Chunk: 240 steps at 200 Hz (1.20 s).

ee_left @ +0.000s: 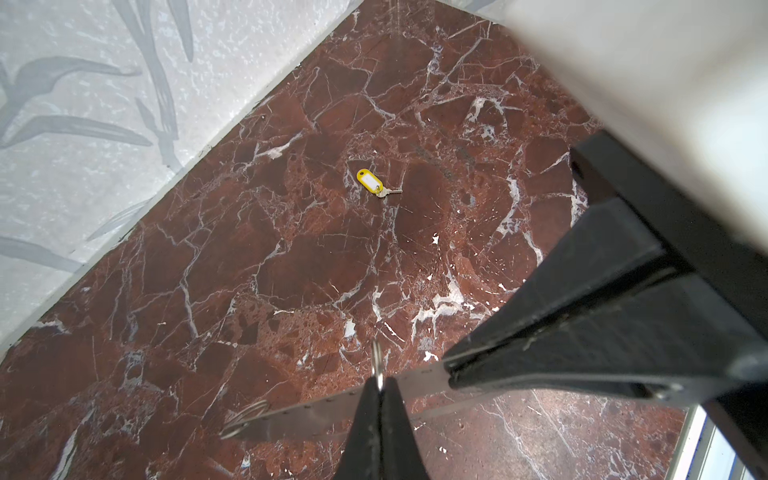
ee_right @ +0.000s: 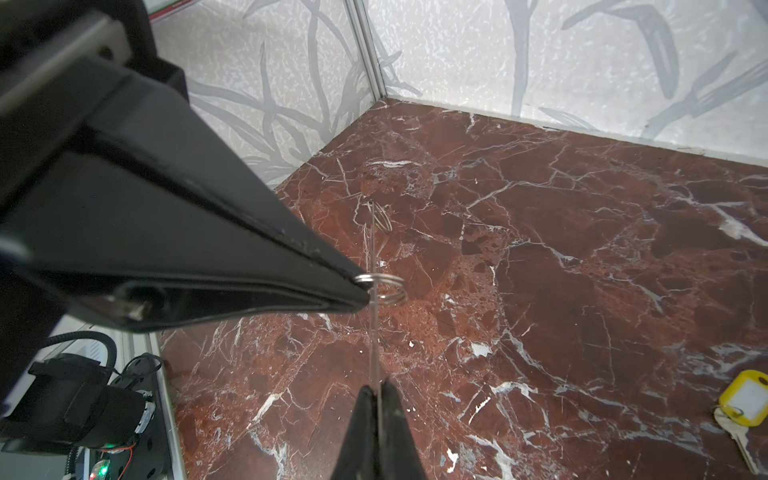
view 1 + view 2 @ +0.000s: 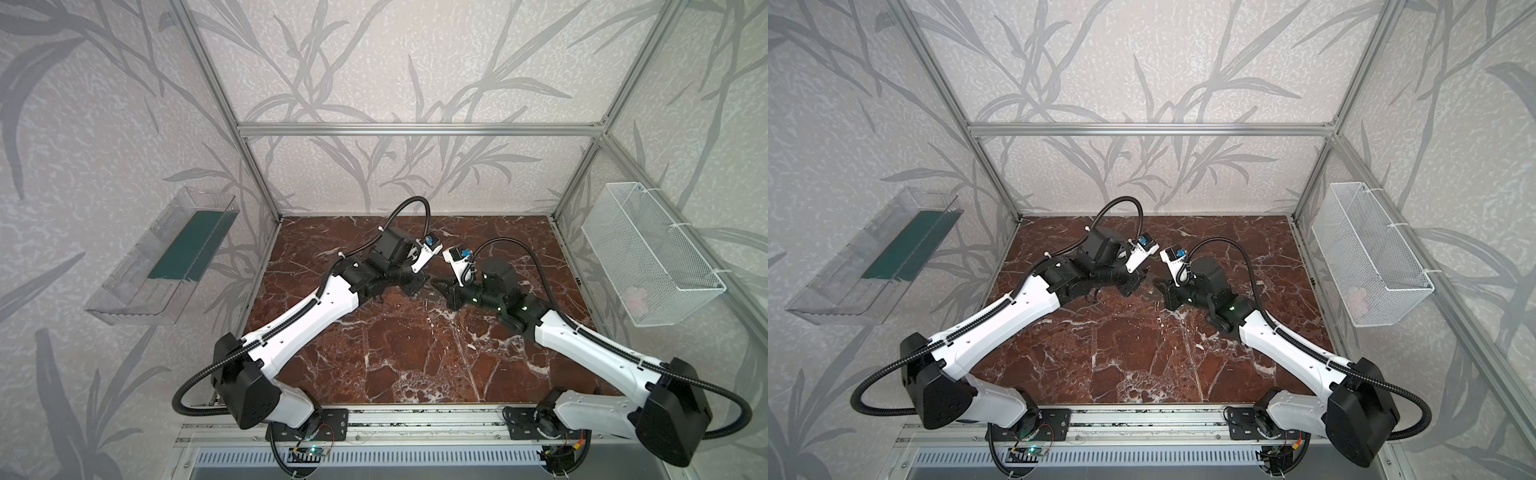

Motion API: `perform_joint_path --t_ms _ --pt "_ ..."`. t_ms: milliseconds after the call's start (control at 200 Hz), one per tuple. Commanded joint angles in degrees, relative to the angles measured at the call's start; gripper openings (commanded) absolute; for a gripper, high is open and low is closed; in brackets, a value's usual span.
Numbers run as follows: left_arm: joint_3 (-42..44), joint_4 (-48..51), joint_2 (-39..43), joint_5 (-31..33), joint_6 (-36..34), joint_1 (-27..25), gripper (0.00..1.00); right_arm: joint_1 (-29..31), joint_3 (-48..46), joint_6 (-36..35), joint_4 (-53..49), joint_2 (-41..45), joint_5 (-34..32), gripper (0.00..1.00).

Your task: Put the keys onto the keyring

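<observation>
Slippage is the big worry tbh. The left hand (image 1: 378,395) is clamped shut on a small silver ring (image 1: 377,359), caught only at the very fingertips. That ring is held against the edge of the flat piece (image 1: 316,415), which is gripped edge-on in the closed right hand (image 2: 377,392). With so little of the ring pinched, it could be twisted out or popped loose if the flat piece gets pushed sideways. The thin piece could also be levered round in its own grip. A second ring (image 1: 248,412) is hung at the flat piece's far end and could get knocked. A yellow-tagged keyring (image 1: 369,180) with a small key (image 2: 737,436) can be seen lying on the desk (image 1: 291,270), well apart from the flat piece.

Whether the held ring is actually threaded through one of the tiny rim holes or only touching can't be told. The flat piece's full shape is cut off by both hands. In both top views it's lost under the wrists.
</observation>
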<state>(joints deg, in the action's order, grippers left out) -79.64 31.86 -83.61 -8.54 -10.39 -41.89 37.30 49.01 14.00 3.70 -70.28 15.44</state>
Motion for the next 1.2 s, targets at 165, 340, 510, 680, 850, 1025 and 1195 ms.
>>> perform_joint_path --t_ms 165,340,510,680,850,1025,1195 --pt "0.4 1.3 2.0 1.7 -1.6 0.0 0.0 -2.6 2.6 -1.7 -2.2 0.4 1.4 0.0" --pt "1.7 -1.9 2.7 3.6 -2.9 0.0 0.0 -2.6 6.1 -1.8 -6.3 -1.2 8.8 0.0" --pt "4.1 -6.8 4.1 4.5 -3.9 -0.2 0.0 -2.6 7.7 -0.4 -8.9 -1.1 10.8 0.0" --pt "6.4 -9.4 5.8 4.9 -6.2 -0.2 0.0 -3.1 9.8 0.2 -12.4 -1.5 8.8 0.0" --pt "8.3 -10.6 7.7 5.3 -8.2 -0.3 0.0 -4.3 10.4 1.6 -12.6 -2.3 8.6 0.0" --pt "8.2 -9.2 8.3 4.1 -9.2 -0.3 0.0 -5.1 10.2 2.4 -11.3 -3.0 7.6 0.0" --pt "8.0 -8.6 8.6 1.3 -8.9 -0.3 0.0 -5.1 10.2 2.4 -9.3 -4.0 9.0 0.0"
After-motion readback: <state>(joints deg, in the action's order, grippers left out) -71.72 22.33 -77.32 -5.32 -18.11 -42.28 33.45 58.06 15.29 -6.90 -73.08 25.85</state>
